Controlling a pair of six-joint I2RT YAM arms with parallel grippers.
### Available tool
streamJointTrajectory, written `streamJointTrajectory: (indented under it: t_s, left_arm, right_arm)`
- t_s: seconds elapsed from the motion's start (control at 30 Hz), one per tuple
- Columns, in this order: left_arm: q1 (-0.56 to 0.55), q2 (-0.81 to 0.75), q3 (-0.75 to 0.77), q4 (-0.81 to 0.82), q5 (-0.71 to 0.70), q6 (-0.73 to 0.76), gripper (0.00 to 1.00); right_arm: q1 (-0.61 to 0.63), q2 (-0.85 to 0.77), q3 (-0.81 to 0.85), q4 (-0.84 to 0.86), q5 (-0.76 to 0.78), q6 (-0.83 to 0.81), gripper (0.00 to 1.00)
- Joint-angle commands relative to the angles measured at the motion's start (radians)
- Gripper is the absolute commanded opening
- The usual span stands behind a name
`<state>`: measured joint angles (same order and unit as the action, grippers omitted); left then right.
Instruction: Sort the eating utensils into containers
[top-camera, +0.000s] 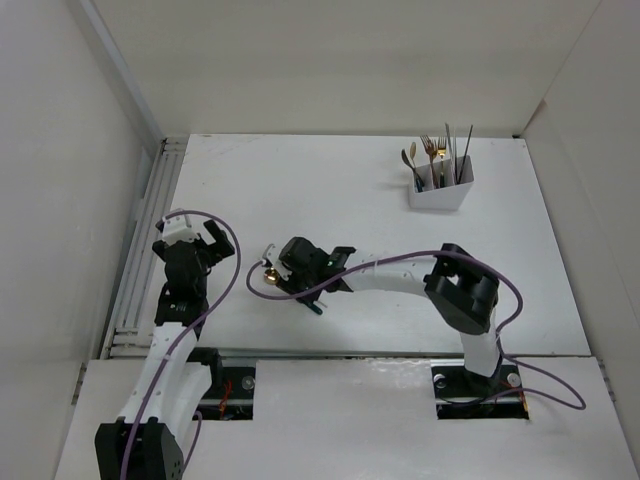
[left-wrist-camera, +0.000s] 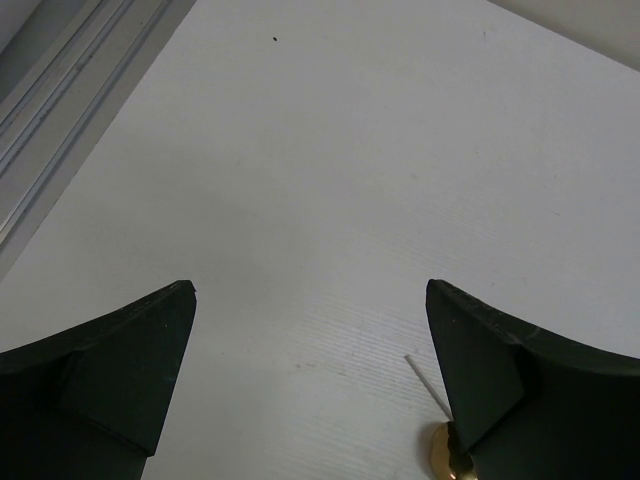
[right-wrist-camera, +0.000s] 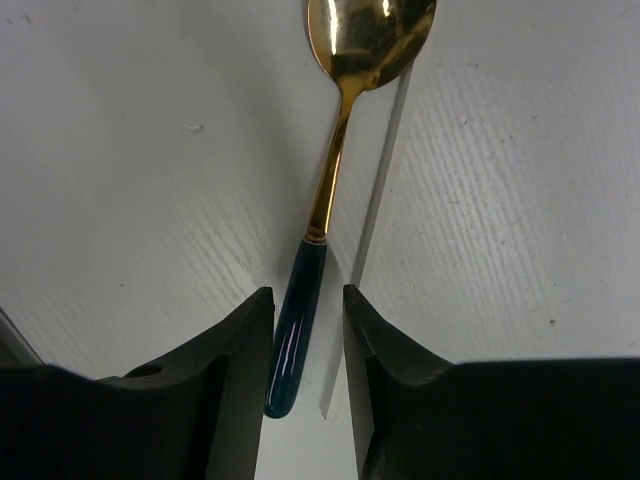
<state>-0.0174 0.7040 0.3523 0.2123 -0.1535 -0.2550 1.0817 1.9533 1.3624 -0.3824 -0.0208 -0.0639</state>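
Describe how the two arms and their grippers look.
The left arm and right arm have white links and black joints, each trailed by a looping purple cable. The left gripper and right gripper have two dark, wedge-shaped fingers.

White walls (top-camera: 300, 60) box in a white table (top-camera: 300, 190) (faintly grained). A metal rail (top-camera: 138, 270) runs along its left edge.

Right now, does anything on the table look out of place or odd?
Nothing damaged. A spoon and a pale stick lie flat, far from the white bin. The stick's end sits beside the spoon's handle between the fingers of the right gripper, so both might be grabbed together.
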Motion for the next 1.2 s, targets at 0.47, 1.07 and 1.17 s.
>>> streamJointTrajectory:
  t_s: [0.47,1.07,1.17]
  left_arm:
    - [0.004,-0.02,-0.013,0.033,0.011,-0.015,0.99]
    - [0.004,-0.029,0.029,0.013,-0.07,-0.041,0.99]
    - [0.014,-0.041,0.109,-0.025,-0.081,-0.098,0.99]
  right_arm:
    - [0.02,0.13,0.103,-0.082,0.013,0.012,0.41]
    - [-0.155,-0.05,0.135,0.028,-0.276,-0.013,0.0]
    - [-0.239,-0.105,0.135,0.089,-0.338,-0.001,0.0]
